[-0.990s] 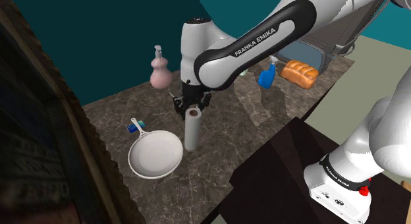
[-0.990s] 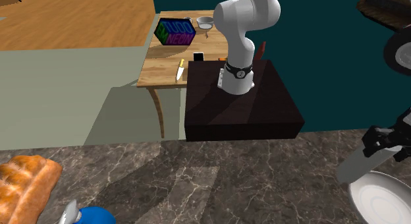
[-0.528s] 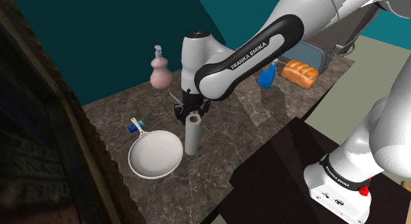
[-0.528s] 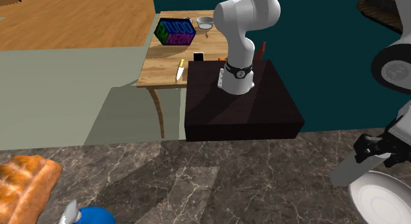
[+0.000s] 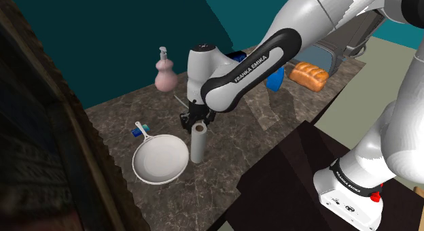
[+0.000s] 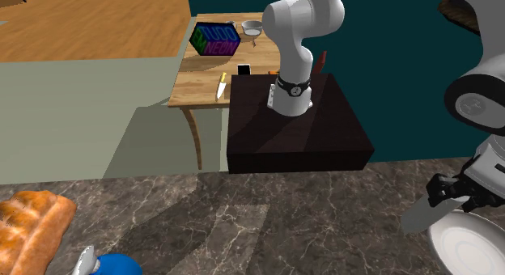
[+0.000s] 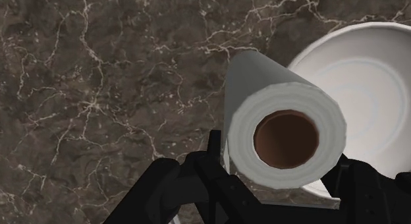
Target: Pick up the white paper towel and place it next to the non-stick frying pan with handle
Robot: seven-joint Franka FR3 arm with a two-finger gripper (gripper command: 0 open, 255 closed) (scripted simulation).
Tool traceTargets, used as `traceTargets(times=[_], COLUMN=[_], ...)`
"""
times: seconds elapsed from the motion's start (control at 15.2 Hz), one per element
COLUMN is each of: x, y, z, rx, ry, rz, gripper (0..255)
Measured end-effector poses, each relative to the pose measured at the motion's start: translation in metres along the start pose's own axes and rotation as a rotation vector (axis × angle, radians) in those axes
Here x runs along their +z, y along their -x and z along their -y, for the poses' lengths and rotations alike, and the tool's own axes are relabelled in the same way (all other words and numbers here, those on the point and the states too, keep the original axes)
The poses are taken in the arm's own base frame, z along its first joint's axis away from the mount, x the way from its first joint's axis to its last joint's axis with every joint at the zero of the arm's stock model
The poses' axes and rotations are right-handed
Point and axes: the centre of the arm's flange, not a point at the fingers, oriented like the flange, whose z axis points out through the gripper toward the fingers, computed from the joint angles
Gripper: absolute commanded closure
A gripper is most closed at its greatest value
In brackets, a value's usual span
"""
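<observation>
So here's where you're at: the gripper (image 5: 197,121) has its two fingers clamped on the top end of the paper towel roll (image 5: 198,145). In the wrist view you can see the roll (image 7: 283,134), brown core and all, pinched between the black fingers (image 7: 215,150). The roll is upright with its bottom end down at the dark marble counter (image 5: 272,117), though I can't tell if it actually touches. In the shoulder view it's just beside the white frying pan (image 5: 160,160), at about 3 o'clock from it. The pan's handle points to 11 o'clock. Farther back there's a pink bottle (image 5: 165,75) at 12 o'clock from the pan, plus a blue spray bottle (image 5: 276,80) and a bread loaf (image 5: 309,75) toward 2 o'clock.
</observation>
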Motion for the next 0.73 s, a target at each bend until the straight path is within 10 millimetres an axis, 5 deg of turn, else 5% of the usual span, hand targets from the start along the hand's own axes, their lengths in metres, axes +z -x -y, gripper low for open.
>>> traceTargets(times=[0.2, 0.26, 0.73], x=[0.0004, 0.0004, -0.0061], y=[0.0001, 0.0001, -0.0003], z=[0.0, 0.0, -0.0008], rx=[0.0, 0.0, 0.0], ry=[0.0, 0.0, 0.0], rz=[0.0, 0.0, 0.0], gripper=[255, 0, 0])
